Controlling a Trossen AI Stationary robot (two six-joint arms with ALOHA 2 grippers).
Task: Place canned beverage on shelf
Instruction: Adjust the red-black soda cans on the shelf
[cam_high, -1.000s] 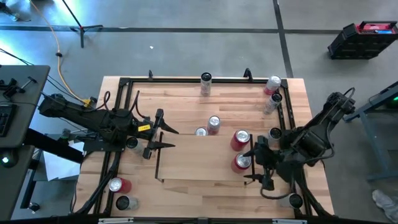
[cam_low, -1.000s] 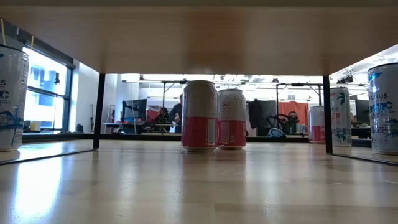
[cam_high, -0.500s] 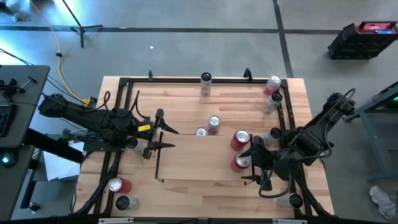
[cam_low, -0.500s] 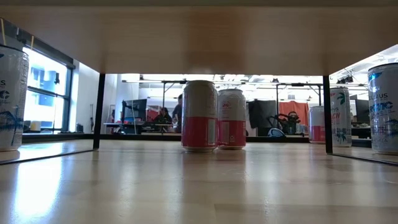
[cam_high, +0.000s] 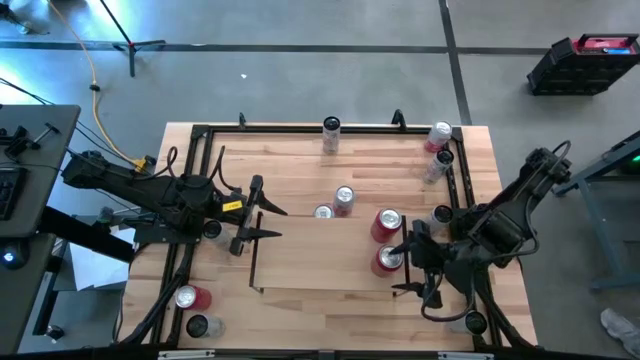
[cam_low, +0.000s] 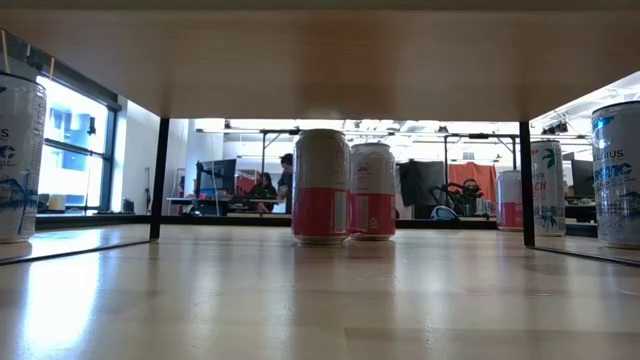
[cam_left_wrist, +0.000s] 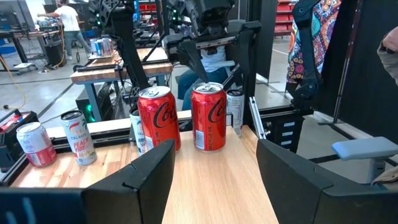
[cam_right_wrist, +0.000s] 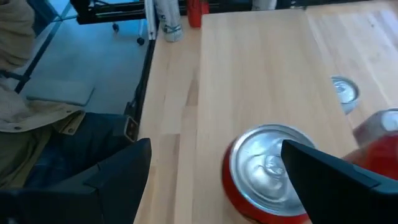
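Red can (cam_high: 389, 259) stands upright on the shelf (cam_high: 300, 275), beside a second red can (cam_high: 386, 223). It looks rigid, smooth and likely slippery; grasp the round side wall. Right gripper (cam_high: 414, 262) hovers with fingers spread beside it. Left gripper (cam_high: 252, 212) waits open, well apart.

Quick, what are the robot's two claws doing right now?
Left gripper: open, empty, at the shelf's left edge.
Right gripper: open, beside a red can, not gripping.
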